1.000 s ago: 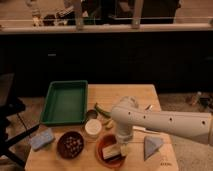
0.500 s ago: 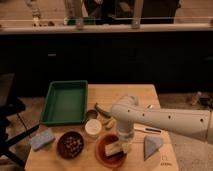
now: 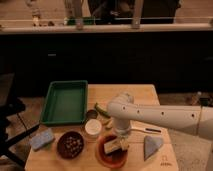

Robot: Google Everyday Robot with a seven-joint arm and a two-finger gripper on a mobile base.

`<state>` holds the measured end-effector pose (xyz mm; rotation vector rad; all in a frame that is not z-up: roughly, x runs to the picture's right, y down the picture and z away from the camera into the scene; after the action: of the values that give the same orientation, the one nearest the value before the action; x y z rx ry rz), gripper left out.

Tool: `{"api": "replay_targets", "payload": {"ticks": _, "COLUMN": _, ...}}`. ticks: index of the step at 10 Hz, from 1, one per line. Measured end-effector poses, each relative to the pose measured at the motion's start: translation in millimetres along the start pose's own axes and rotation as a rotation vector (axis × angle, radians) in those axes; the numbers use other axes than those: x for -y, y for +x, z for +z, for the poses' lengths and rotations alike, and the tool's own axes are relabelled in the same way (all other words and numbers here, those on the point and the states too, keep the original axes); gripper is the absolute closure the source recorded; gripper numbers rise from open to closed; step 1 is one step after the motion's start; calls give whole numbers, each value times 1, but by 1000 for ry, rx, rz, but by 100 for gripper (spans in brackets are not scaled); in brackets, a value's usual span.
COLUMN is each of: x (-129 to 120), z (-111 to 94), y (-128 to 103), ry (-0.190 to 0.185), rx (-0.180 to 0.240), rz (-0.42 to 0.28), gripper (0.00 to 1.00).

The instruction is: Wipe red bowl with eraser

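The red bowl (image 3: 109,155) sits at the front middle of the wooden table. The eraser (image 3: 112,146), a pale block with a brown base, lies inside the bowl toward its far side. My gripper (image 3: 119,141) reaches down from the white arm on the right and sits right at the eraser, over the bowl's far rim. The arm's wrist hides the far part of the bowl.
A dark brown bowl (image 3: 70,144) with small round pieces stands left of the red bowl. A light blue sponge (image 3: 42,139) is at the front left, a green tray (image 3: 65,102) at the back left, a white cup (image 3: 92,128) beside the arm, a grey-blue cloth (image 3: 151,145) to the right.
The gripper and the eraser have shifted slightly within the red bowl, toward its far right side. Other objects have not moved.
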<state>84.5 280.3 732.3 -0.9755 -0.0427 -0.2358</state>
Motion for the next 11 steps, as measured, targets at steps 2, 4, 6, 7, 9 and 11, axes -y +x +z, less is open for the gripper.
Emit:
{"api": "replay_targets", "payload": {"ticks": 2, "x": 1, "z": 0, "y": -14, "ry": -6, "rx": 7, "rz": -33, "gripper": 96}}
{"api": "replay_targets", "payload": {"ticks": 4, "x": -6, "z": -7, "y": -21, "ry": 0, "rx": 9, "rz": -56, "gripper": 96}}
{"api": "replay_targets", "payload": {"ticks": 6, "x": -14, "z": -18, "y": -26, "ry": 11, "rx": 3, "rz": -72, "gripper": 96}}
{"api": "replay_targets", "payload": {"ticks": 7, "x": -20, "z": -22, "y": -27, "ry": 13, "rx": -3, "rz": -73, "gripper": 96}}
{"api": "replay_targets", "payload": {"ticks": 9, "x": -28, "z": -22, "y": -21, "ry": 1, "rx": -12, "rz": -60, "gripper": 96}}
{"api": "replay_targets", "payload": {"ticks": 11, "x": -35, "z": -18, "y": -7, "ry": -26, "rx": -25, "rz": -33, "gripper": 96}}
